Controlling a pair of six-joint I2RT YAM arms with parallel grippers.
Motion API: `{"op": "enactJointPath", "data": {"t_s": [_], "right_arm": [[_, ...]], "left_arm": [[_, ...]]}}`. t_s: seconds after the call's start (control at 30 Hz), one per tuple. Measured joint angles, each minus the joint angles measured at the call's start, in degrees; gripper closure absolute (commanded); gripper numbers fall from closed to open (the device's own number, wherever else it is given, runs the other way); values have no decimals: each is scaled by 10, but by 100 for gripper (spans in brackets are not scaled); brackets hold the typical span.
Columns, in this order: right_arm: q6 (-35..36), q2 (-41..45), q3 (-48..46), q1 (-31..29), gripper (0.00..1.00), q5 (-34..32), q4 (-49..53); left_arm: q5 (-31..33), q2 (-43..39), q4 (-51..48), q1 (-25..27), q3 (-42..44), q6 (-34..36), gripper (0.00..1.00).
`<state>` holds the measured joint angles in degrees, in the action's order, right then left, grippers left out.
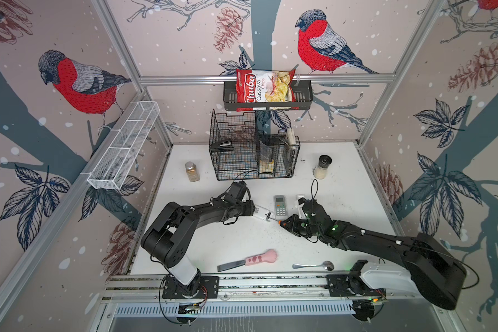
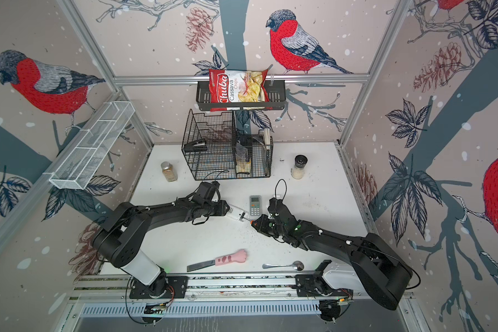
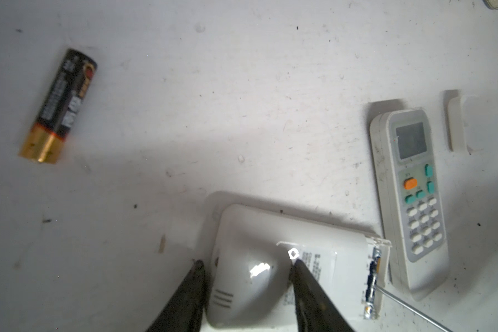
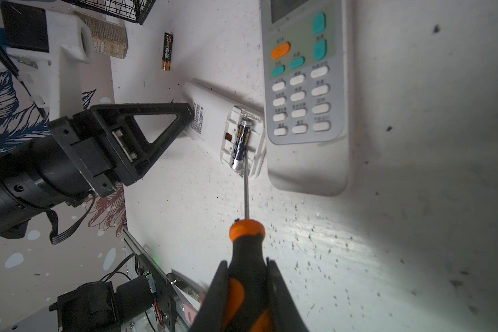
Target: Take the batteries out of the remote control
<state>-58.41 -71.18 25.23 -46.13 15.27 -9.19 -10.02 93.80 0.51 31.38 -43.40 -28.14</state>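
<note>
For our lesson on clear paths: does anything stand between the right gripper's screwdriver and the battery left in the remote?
Nothing visible. The remote has its bay open, and the screwdriver in the right gripper reaches the battery.

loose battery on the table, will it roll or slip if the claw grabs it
Likely rolls sideways if nudged: the loose battery is a smooth cylinder lying flat on the table. Probably stiff; its glossy wrap could slip when pinched.

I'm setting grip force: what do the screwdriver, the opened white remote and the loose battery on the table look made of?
The screwdriver: thin, grey-shiny shaft, evidently bare metal; the handle looks like moulded plastic or rubber, black with orange.
The white remote: glossy hard plastic, showing a bright highlight.
The loose battery: likely a metal can under a printed black-and-gold wrap.
</note>
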Motion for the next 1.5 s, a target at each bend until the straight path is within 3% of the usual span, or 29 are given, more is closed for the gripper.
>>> {"op": "enactJointPath", "data": {"t_s": [1.13, 1.5], "right_arm": [[-2, -11, -31, 21, 99, 33, -69], [13, 19, -4, 23, 99, 24, -21]], "left_arm": [[13, 3, 5, 9, -1, -6, 52], [13, -2, -2, 11, -3, -17, 42]]}}
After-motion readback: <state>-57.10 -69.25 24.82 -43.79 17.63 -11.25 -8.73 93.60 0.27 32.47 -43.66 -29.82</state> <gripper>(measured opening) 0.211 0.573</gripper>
